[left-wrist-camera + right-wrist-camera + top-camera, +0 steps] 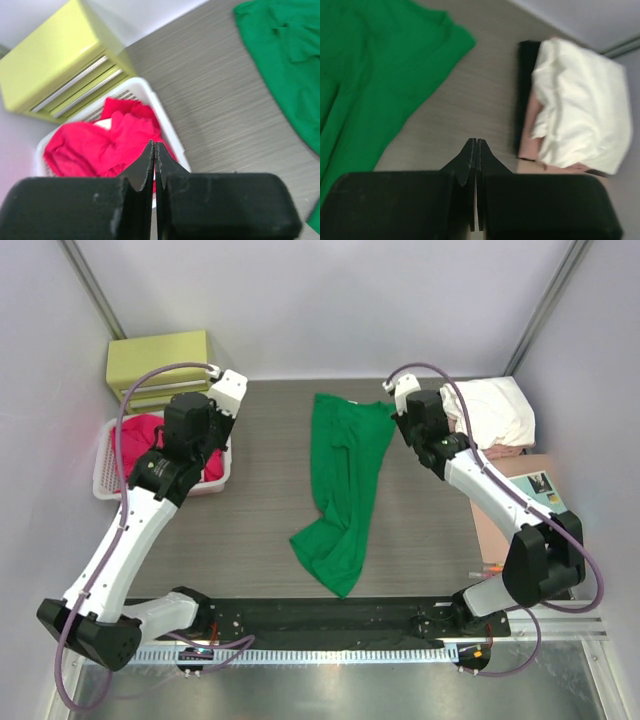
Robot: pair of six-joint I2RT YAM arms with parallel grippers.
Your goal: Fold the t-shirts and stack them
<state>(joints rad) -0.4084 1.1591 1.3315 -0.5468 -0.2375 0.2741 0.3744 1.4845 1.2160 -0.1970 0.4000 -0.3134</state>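
A bright green t-shirt (345,490) lies crumpled lengthwise on the middle of the table, also seen in both wrist views (285,55) (365,75). Red t-shirts (145,435) (105,142) are heaped in the white basket (105,480). At the back right sits a stack with a white t-shirt (495,410) (580,110) on top, over pale pink (530,140) and black (525,75) ones. My left gripper (212,432) (154,145) hangs shut and empty above the basket's right rim. My right gripper (415,430) (474,141) is shut and empty over bare table between the green shirt and the stack.
A yellow-green drawer box (160,365) (55,60) stands behind the basket at the back left. A brown board with a teal-covered book (540,485) lies at the right edge. Grey walls enclose the table on three sides.
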